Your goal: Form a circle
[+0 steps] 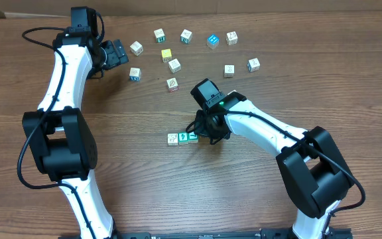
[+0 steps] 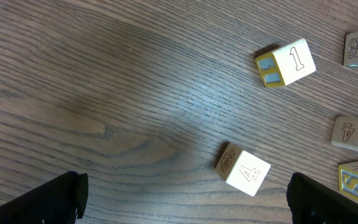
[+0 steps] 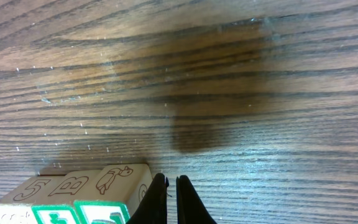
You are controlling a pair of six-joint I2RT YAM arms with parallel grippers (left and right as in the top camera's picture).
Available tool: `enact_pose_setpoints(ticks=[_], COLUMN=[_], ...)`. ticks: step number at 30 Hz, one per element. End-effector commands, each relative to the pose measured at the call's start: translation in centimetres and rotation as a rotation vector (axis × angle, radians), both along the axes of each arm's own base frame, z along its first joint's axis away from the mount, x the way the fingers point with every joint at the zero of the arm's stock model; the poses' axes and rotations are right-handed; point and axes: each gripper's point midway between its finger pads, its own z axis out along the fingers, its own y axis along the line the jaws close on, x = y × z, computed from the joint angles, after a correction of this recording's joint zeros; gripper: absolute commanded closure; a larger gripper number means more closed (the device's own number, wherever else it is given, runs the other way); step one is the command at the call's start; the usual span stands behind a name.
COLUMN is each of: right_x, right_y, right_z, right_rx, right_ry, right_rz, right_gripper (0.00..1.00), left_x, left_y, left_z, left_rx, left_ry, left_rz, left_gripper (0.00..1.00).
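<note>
Wooden table [image 1: 138, 199], block row [image 1: 182, 138] mid-surface

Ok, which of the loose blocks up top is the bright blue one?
The blue block in the far row, second from the right; the others there have pale tops.

Bright, even light falls from above on the table [image 1: 350, 79]. The overhead view is sharp, and the arms [image 1: 68, 73] throw only short, soft shadows. In the left wrist view a pale sheen lies on the wood near the centre, and the blocks [image 2: 243, 169] look crisp with thin shadows. In the right wrist view a broad, soft-edged dark shadow crosses the middle, with fine glints along the grain.
</note>
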Motion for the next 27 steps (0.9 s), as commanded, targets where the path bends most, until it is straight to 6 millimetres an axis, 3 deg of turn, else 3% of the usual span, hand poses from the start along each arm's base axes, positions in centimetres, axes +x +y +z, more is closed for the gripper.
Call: enact_pose_setpoints(ticks=[1, 27], right_x=[0.07, 0.05], right_y=[-0.5, -0.59], right_z=[-0.31, -0.33], right_rx=[-0.025, -0.03], right_ry=[-0.007, -0.007], right_rz=[0.001, 0.0], right_gripper=[0.96, 0.95], left_x=[0.35, 0.35], left_y=[-0.48, -0.48], left_z=[0.75, 0.75], left_rx=[-0.014, -0.014], left_ry=[-0.02, -0.02], left_rz=[0.009, 0.009], left_gripper=[0.0, 0.0])
